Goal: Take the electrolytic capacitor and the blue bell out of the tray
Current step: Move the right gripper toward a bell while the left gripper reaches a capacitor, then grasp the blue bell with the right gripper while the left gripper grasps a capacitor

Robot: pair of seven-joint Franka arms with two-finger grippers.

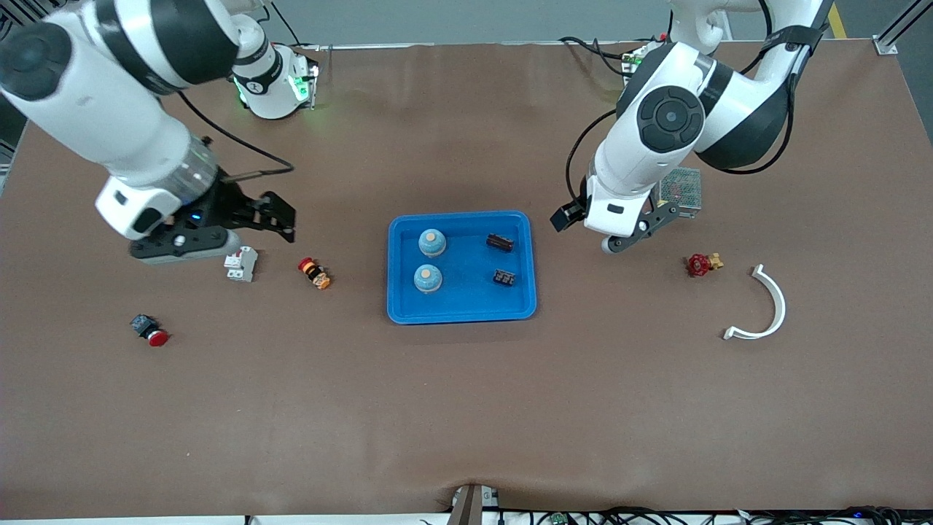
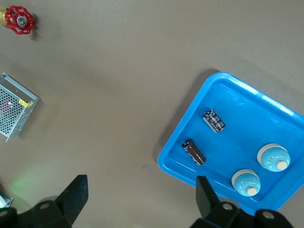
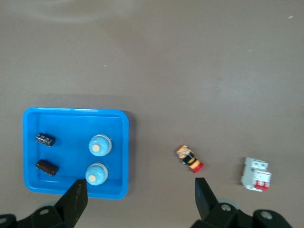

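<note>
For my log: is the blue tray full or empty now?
Partly full. The tray holds two bells, both upright, and two capacitors lying flat; bare floor shows between them.

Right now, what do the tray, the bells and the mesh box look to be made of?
Tray: likely moulded plastic, uniform glossy blue with rounded rim. Bells: pale blue domes with tan tops, painted metal or plastic, cannot tell which. Mesh box: probably sheet metal, silvery and perforated.
</note>
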